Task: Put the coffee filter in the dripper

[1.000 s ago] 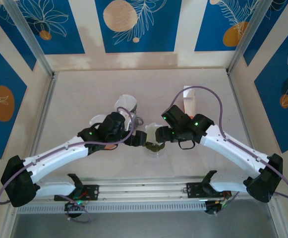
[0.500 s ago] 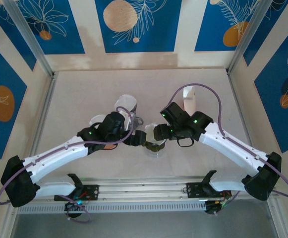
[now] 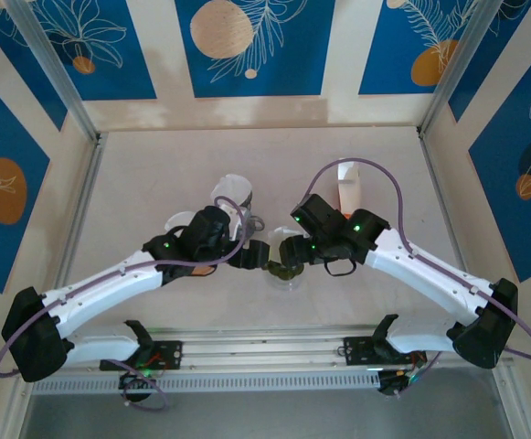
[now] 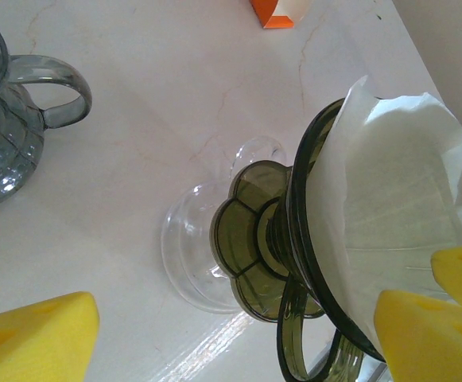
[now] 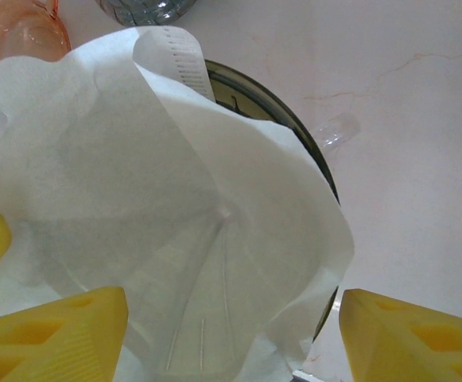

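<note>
The olive-green glass dripper [image 4: 256, 239] stands on a clear glass server [image 4: 184, 263] near the table's front middle [image 3: 285, 272]. The white paper coffee filter [image 5: 159, 215] lies spread open inside its cone, the rim sticking up above the dripper's edge [image 4: 390, 183]. My right gripper [image 5: 231, 342] is open above the dripper, a yellow finger [image 5: 56, 334] on each side of the filter. Whether it touches the paper, I cannot tell. My left gripper [image 4: 231, 326] is open beside the dripper, which sits close to its right finger [image 4: 429, 334].
A grey glass server [image 4: 0, 119] with a handle stands left of the dripper. A pinkish glass [image 5: 20, 32] is in front of it, to the left. An orange and white box [image 3: 349, 183] stands at the back right. Both grippers crowd the dripper [image 3: 256, 258] [image 3: 291, 251].
The right gripper has shifted slightly left, closer over the dripper. The left arm has not moved.
</note>
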